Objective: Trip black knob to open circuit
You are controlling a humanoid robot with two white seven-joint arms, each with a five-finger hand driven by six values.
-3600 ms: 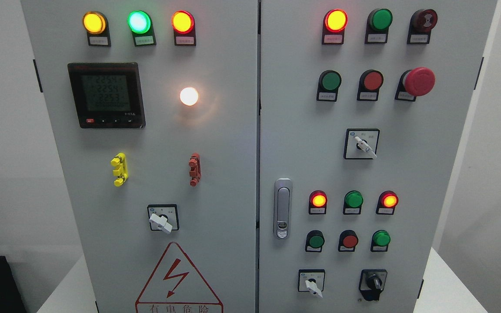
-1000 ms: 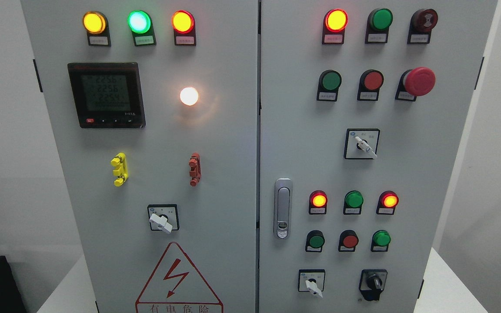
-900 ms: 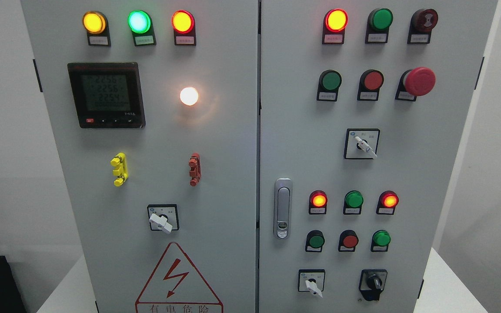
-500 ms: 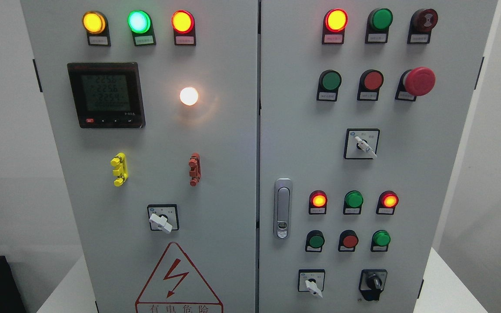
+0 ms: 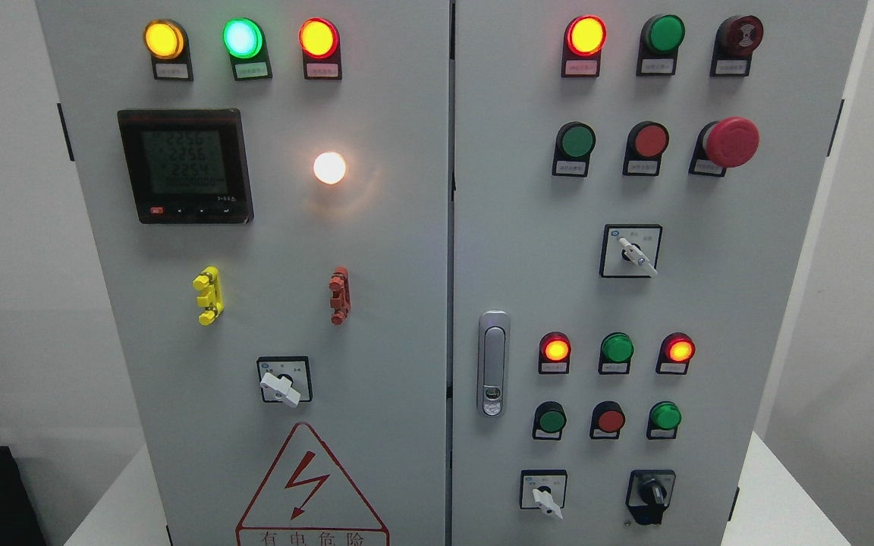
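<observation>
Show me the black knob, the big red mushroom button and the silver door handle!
black knob (image 5: pixel 651 494), head view, on its middle grip.
big red mushroom button (image 5: pixel 731 142), head view, on its round cap.
silver door handle (image 5: pixel 493 362), head view, on its long middle bar.

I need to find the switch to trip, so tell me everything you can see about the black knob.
The black knob sits at the bottom right of the right door, the lowest control there, right of a white-handled switch. It looks like glossy black plastic: a raised grip bar on a round base, set in a dark square plate. The bar stands roughly upright. Below it the base bulges down past the plate, with a small screw-like dot at its lower left. Nothing touches it, and no hand is in view.
</observation>
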